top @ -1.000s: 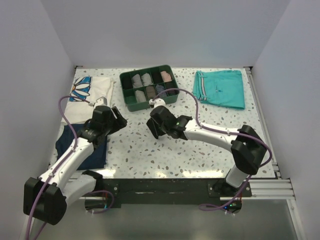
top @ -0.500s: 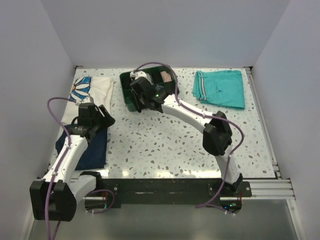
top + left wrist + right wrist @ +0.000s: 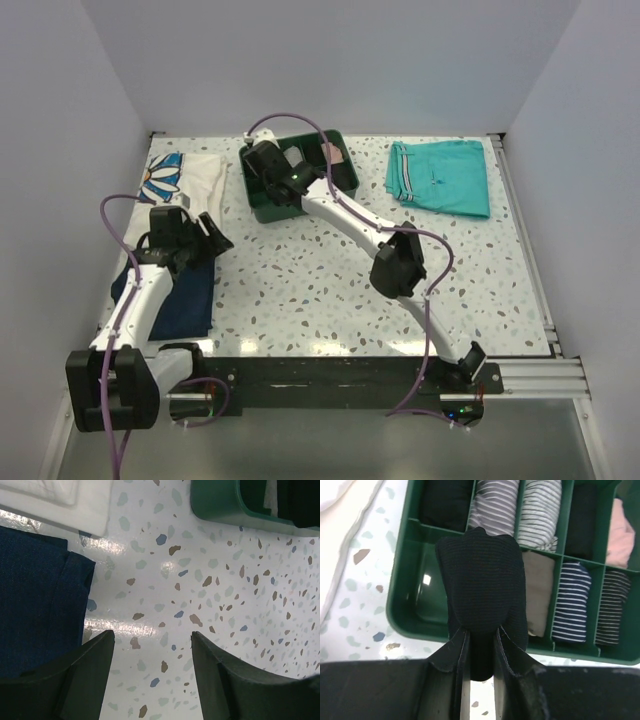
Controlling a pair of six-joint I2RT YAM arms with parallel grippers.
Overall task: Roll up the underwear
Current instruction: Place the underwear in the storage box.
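Black rolled underwear [image 3: 481, 580] is pinched in the right claw [image 3: 480, 652], long axis pointing straight out from it, over the green tray [image 3: 405, 627]; the empty compartment [image 3: 422, 595] lies just left of the roll. Left claw [image 3: 152, 645] hangs spread above the bench [image 3: 225, 605], well apart

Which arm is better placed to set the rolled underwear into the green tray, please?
Right: the right tool is shut on the black underwear, just above an empty corner slot of the green tray. The left tool is open and empty, off by the navy garment.
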